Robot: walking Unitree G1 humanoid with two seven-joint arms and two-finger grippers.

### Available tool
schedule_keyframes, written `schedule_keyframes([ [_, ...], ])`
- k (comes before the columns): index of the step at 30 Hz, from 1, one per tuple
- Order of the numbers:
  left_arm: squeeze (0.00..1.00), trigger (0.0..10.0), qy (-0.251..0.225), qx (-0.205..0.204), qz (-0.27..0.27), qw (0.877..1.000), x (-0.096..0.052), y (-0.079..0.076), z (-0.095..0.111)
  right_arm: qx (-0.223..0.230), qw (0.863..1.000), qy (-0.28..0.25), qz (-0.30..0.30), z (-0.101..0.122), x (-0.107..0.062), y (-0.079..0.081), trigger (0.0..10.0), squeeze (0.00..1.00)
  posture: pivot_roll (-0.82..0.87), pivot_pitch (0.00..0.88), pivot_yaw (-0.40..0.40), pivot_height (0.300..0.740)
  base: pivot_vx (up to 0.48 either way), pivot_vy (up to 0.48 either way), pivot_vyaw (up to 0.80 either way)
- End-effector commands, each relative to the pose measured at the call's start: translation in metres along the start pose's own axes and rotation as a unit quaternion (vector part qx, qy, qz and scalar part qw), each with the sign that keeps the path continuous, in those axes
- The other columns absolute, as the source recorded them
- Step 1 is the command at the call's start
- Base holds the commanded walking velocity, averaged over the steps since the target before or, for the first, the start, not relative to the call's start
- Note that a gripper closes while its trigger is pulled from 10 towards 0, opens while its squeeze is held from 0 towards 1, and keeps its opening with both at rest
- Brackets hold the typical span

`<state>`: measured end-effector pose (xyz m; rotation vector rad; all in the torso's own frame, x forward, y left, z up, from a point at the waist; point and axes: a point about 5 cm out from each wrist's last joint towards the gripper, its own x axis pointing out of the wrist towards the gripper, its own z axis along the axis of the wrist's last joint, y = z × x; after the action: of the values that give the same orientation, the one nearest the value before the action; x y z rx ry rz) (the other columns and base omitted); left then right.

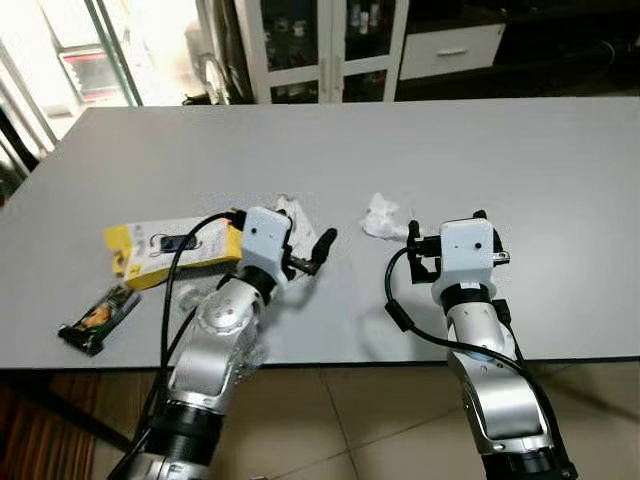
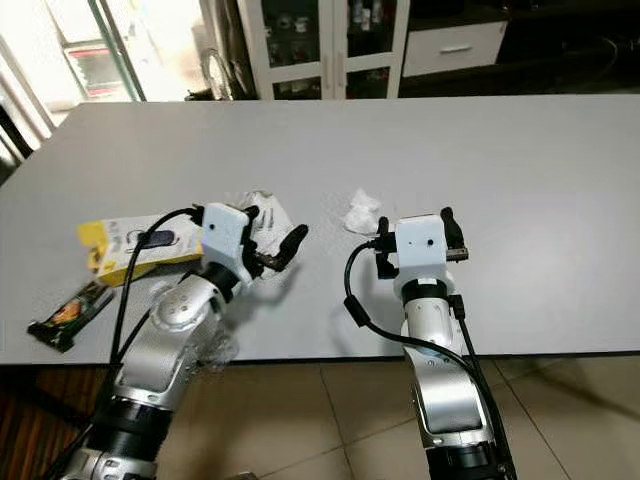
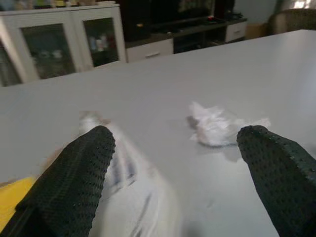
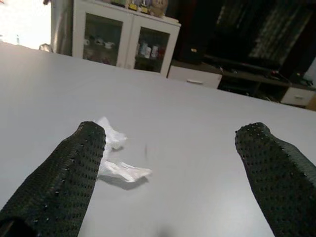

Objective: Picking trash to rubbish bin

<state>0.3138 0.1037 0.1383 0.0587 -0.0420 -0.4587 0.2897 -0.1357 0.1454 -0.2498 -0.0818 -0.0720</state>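
Note:
Two pieces of white trash lie on the grey table [image 1: 420, 150]. A crumpled tissue [image 1: 382, 216] sits just ahead and left of my right gripper [image 1: 447, 222], which is open and low over the table; the right wrist view shows the tissue [image 4: 116, 158] beside one finger [image 4: 74, 173]. A crumpled white wrapper [image 1: 297, 215] lies below and ahead of my open left gripper [image 1: 288, 222]. In the left wrist view the tissue [image 3: 212, 126] lies farther off. Neither gripper holds anything.
A yellow box [image 1: 170, 250] and a dark snack-bar wrapper [image 1: 98, 318] lie at the table's near left. The table's front edge runs right under both arms, with tiled floor below. White glass-door cabinets [image 1: 330, 45] stand beyond the far edge.

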Motion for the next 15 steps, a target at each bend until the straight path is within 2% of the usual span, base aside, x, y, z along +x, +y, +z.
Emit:
schedule_keyframes([
  [1,0.0,10.0,0.007,-0.004,-0.011,1.0,-0.006,0.006,0.0,0.003,1.0,0.001,-0.001,-0.001,0.001,-0.001,10.0,0.0,-0.06,0.067,0.031,0.74,0.0,0.0,0.0],
  [6,0.0,10.0,0.025,-0.005,-0.051,0.998,-0.013,0.009,-0.001,0.004,1.0,0.004,0.001,-0.002,0.001,0.001,10.0,0.0,-0.05,0.075,0.039,0.74,0.0,0.0,0.0],
  [10,0.0,10.0,0.046,0.003,-0.111,0.993,-0.023,0.002,0.001,0.009,1.0,0.012,0.012,-0.004,0.002,0.004,10.0,0.0,-0.02,0.093,0.048,0.74,0.0,0.0,0.0],
  [15,0.0,10.0,0.061,0.011,-0.124,0.99,-0.036,0.004,0.002,0.024,0.999,0.024,0.023,-0.006,0.005,0.005,10.0,0.0,0.01,0.146,0.066,0.74,0.0,0.0,0.0],
])
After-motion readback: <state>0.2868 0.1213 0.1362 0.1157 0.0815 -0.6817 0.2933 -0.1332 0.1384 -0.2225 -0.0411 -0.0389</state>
